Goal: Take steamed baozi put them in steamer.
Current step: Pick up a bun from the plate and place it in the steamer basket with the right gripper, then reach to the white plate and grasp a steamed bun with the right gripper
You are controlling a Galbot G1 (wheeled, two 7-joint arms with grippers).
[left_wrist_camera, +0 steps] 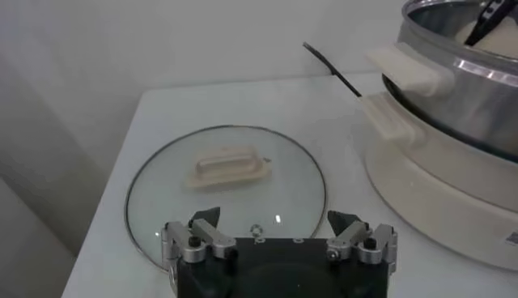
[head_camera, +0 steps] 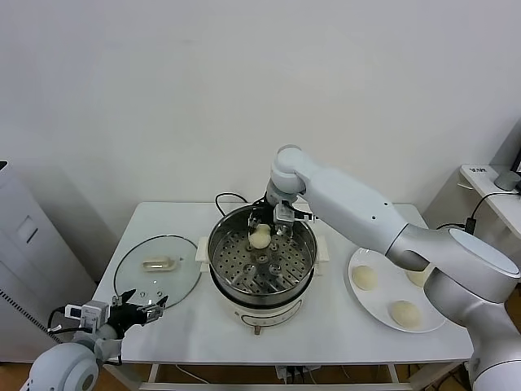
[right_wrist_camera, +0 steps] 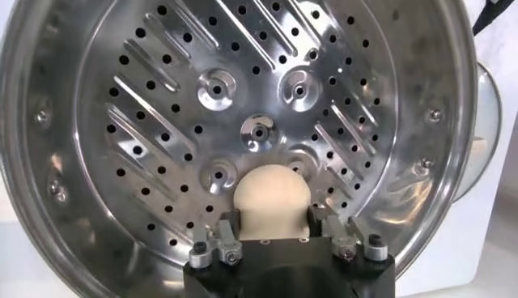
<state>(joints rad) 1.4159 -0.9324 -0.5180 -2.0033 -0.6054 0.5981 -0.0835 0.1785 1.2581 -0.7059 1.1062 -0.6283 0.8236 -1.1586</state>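
Baozi [head_camera: 260,237] sits between the fingers of the right gripper [head_camera: 271,221], low over the perforated tray at the far side of the steamer [head_camera: 224,259]; the jaws flank the bun closely, and whether they still press it cannot be told. Three more buns [head_camera: 364,278] lie on the white plate [head_camera: 431,326] to the robot's right. Left gripper [head_camera: 140,308] hangs at the table's [head_camera: 342,342] near-left edge, jaws spread wide and empty, beside the glass lid [head_camera: 181,281].

We see steamer [head_camera: 261,261] mid-desk [head_camera: 326,338], lid [head_camera: 156,270] left of it, plate [head_camera: 389,303] with three baozi right, one baozi [head_camera: 260,237] inside steamer.
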